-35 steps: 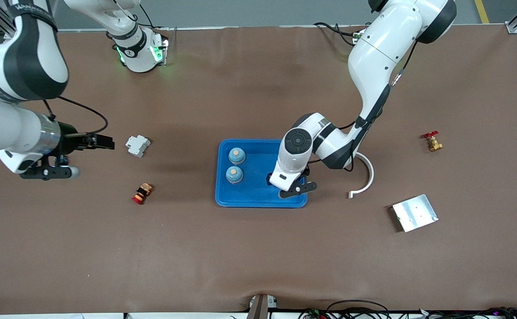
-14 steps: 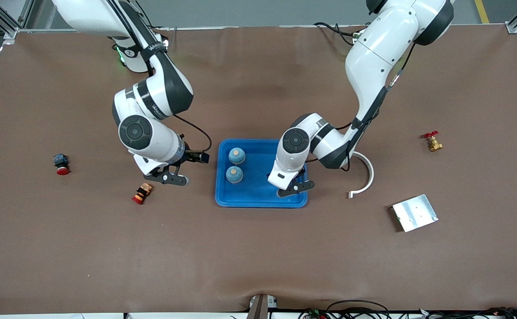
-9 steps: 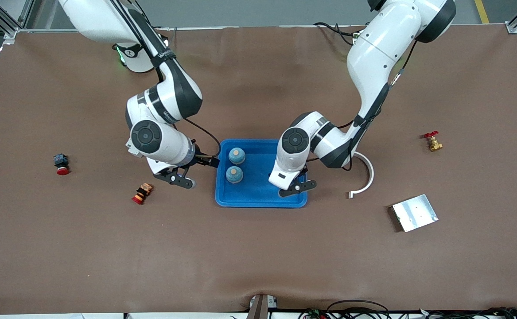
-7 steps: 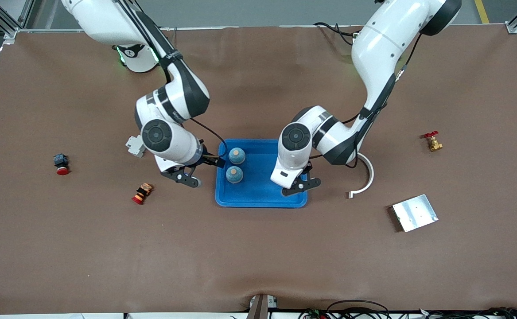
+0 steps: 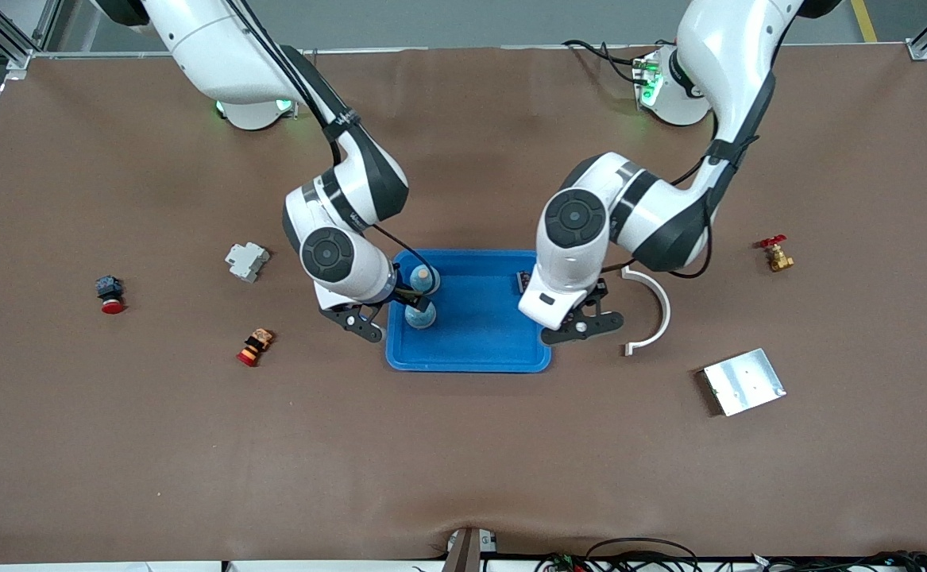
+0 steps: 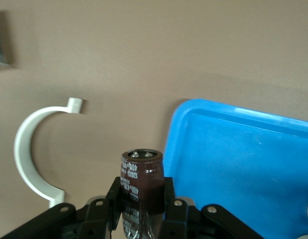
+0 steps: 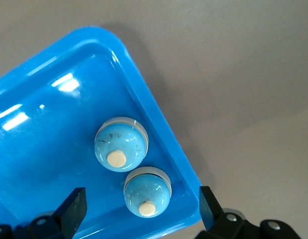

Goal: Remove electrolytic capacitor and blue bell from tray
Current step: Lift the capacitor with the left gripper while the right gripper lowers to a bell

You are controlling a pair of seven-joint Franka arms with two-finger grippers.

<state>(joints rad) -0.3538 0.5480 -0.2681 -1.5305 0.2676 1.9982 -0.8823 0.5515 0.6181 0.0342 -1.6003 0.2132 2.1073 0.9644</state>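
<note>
My left gripper is shut on a dark brown capacitor, held upright in the air over the blue tray's edge toward the left arm's end. The capacitor is visible beside the hand in the front view. Two light blue bells stand in the tray near its edge toward the right arm's end. My right gripper is open and empty above that edge. In the right wrist view its fingers straddle one bell from above, with the second bell beside it.
A white curved clamp lies beside the tray toward the left arm's end, also in the left wrist view. A metal plate and brass valve lie further that way. A white breaker and two red buttons lie toward the right arm's end.
My right arm has swung from the right arm's end of the table to the tray, uncovering a red button there. My left gripper has lifted and shifted from inside the tray to its edge.
</note>
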